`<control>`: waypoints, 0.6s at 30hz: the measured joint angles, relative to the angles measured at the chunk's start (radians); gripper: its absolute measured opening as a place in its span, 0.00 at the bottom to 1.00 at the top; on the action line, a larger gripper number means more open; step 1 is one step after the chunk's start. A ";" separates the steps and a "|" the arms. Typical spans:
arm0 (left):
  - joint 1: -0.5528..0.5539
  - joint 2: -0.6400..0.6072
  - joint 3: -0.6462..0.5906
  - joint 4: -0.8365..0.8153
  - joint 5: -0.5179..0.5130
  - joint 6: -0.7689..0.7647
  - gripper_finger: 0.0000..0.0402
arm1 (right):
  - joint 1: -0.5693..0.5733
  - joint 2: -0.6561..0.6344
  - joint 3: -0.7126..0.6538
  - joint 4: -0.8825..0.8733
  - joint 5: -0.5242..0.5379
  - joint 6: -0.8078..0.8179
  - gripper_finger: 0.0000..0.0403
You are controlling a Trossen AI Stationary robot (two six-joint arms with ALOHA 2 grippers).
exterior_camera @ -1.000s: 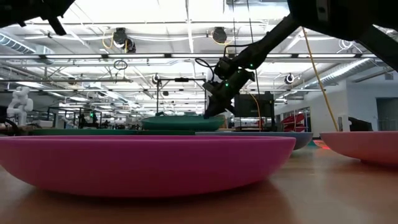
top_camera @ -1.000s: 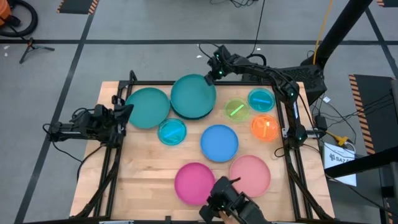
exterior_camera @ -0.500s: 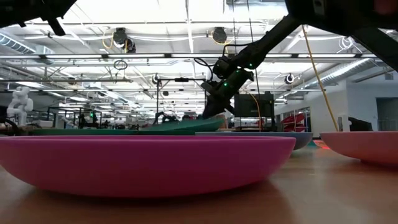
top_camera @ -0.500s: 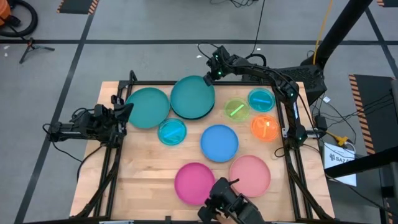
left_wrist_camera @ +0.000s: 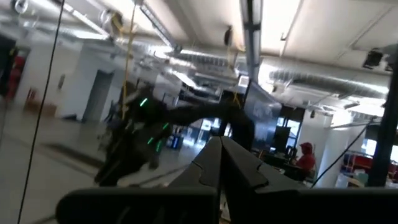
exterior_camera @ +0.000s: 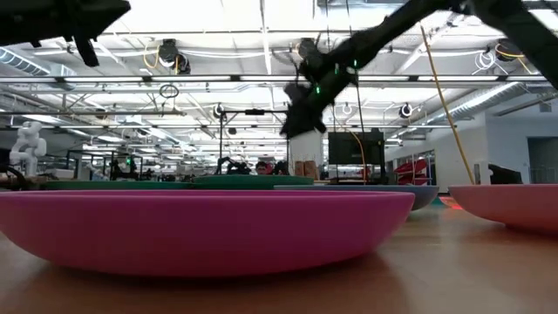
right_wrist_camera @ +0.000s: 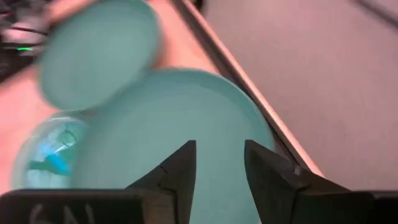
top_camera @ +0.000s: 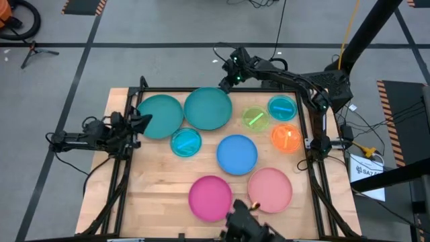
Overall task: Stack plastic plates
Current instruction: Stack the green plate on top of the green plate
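Plastic plates, nine on the worktop (top_camera: 154,195): two teal plates (top_camera: 208,107) side by side at the far side, small cyan, lime-green and orange ones beside them, blue (top_camera: 236,153), magenta and pale pink nearer. Right gripper (top_camera: 225,81): fingers apart, empty, above the far rim of the right teal plate. Left gripper (top_camera: 143,119): closed, empty, at the worktop's left edge.

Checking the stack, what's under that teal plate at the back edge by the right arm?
The teal plate sits beside the other teal plate. Anything beneath it is covered. The right end effector hovers open above its back rim.
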 joint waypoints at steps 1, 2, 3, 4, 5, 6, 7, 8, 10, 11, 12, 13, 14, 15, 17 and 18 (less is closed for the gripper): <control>0.000 0.026 0.000 0.006 -0.011 -0.019 0.02 | 0.017 -0.034 -0.017 0.013 0.000 -0.015 0.31; 0.000 0.051 0.000 0.007 -0.025 -0.040 0.02 | 0.036 -0.070 -0.042 0.024 0.000 -0.029 0.31; 0.000 0.079 0.000 0.008 -0.032 -0.062 0.02 | 0.055 -0.106 -0.072 0.047 0.000 -0.040 0.30; 0.000 0.108 0.000 0.012 -0.039 -0.081 0.02 | 0.073 -0.147 -0.111 0.087 0.000 -0.045 0.30; 0.000 0.138 0.000 0.017 -0.048 -0.101 0.02 | 0.092 -0.187 -0.159 0.120 0.002 -0.048 0.29; 0.000 0.168 0.000 0.023 -0.053 -0.119 0.02 | 0.111 -0.230 -0.212 0.152 0.002 -0.049 0.29; 0.000 0.192 0.000 0.029 -0.055 -0.136 0.02 | 0.131 -0.273 -0.266 0.193 0.002 -0.052 0.29; 0.000 0.215 0.000 0.032 -0.056 -0.148 0.02 | 0.150 -0.316 -0.321 0.231 0.002 -0.057 0.29; 0.000 0.260 0.011 0.026 -0.069 -0.174 0.02 | 0.189 -0.403 -0.429 0.309 0.003 -0.061 0.29; 0.000 0.281 0.021 0.020 -0.074 -0.188 0.02 | 0.207 -0.442 -0.479 0.347 0.002 -0.062 0.29; 0.000 0.303 0.034 0.016 -0.079 -0.196 0.02 | 0.225 -0.479 -0.531 0.387 0.002 -0.063 0.29; 0.000 0.326 0.048 0.013 -0.081 -0.201 0.02 | 0.241 -0.514 -0.581 0.420 0.002 -0.067 0.29; 0.000 0.349 0.064 0.014 -0.082 -0.201 0.02 | 0.257 -0.546 -0.628 0.447 0.002 -0.071 0.29; 0.000 0.374 0.083 0.012 -0.082 -0.201 0.02 | 0.271 -0.579 -0.675 0.477 0.003 -0.078 0.29; 0.000 0.418 0.130 -0.042 -0.082 -0.202 0.02 | 0.297 -0.642 -0.765 0.545 0.004 -0.098 0.29; 0.000 0.441 0.159 -0.076 -0.082 -0.202 0.02 | 0.308 -0.674 -0.805 0.577 0.003 -0.107 0.29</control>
